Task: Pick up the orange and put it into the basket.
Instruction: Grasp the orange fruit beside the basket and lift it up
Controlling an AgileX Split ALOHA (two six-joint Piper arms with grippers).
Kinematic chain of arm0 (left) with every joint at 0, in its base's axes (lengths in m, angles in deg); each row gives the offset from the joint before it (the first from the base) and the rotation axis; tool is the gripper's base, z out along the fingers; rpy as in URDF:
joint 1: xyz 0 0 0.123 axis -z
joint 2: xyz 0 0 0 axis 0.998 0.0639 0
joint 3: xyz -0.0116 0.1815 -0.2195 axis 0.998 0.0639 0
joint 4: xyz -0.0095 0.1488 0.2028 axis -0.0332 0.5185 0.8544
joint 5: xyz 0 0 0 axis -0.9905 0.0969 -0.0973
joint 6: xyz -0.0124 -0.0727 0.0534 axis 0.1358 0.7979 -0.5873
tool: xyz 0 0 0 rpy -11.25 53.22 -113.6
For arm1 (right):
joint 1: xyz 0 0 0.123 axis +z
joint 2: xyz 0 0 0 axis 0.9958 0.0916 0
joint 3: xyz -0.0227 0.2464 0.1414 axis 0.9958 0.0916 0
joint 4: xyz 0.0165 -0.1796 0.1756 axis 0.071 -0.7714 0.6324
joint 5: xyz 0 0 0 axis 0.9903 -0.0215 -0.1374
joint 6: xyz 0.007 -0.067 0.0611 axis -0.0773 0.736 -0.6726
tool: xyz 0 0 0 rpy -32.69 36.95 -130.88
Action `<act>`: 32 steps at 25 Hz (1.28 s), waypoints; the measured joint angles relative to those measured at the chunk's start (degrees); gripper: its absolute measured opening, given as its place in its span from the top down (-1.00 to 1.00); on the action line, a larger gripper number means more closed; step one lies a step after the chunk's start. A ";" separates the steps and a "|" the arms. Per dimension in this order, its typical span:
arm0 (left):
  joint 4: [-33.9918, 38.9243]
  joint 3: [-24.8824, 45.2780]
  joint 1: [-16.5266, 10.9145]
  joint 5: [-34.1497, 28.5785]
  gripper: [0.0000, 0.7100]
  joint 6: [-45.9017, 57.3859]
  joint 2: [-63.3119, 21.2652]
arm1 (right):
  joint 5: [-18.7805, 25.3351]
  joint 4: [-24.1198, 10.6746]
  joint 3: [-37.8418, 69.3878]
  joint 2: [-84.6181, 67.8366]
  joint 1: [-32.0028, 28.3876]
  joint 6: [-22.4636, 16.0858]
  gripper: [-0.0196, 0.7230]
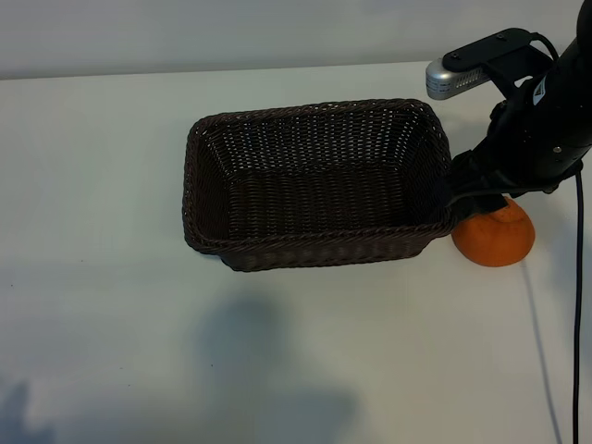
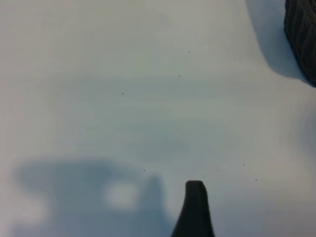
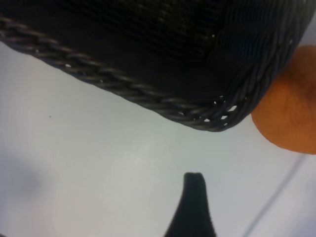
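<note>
The basket (image 1: 314, 185) sits near the middle of the white bench (image 1: 92, 277), its long sides running across the exterior view and its inside bare. The orange (image 1: 495, 242) rests on the bench just outside the basket's right-hand end, close beside the near right corner, and it is not in the basket. The right arm (image 1: 546, 111) reaches down from the upper right of the exterior view, and its right pincer (image 1: 476, 196) hangs over the gap between the basket's right wall and the top of the orange (the dark fingers overlap the fruit's upper edge there, so whether they touch it cannot be told). That pincer stands wide apart and has hold of nothing; in the right wrist view one dark fingertip (image 3: 193, 197) shows over bare bench, with the basket's braided rim and rounded corner beyond it and the orange beside that corner. A thin cable (image 1: 578, 305) trails down the right side of the bench. The left pincer (image 2: 195, 207) is outside the exterior view; its wrist view shows one fingertip above bare bench, a sliver of the basket at the edge, and it is spread wide with nothing in it.
</note>
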 joint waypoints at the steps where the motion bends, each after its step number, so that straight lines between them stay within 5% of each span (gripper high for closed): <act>1: -0.17 0.00 0.00 0.00 -0.68 0.00 0.00 | -0.13 -0.12 0.00 0.00 0.00 -0.06 -0.59; 15: -0.93 0.02 0.00 0.00 -0.68 0.27 0.00 | -2.83 -7.02 0.00 0.00 -0.84 -10.01 -0.59; 32: -0.49 2.85 0.00 3.97 -0.68 -2.53 0.00 | -2.54 -6.94 0.00 7.61 -6.84 -10.53 -0.59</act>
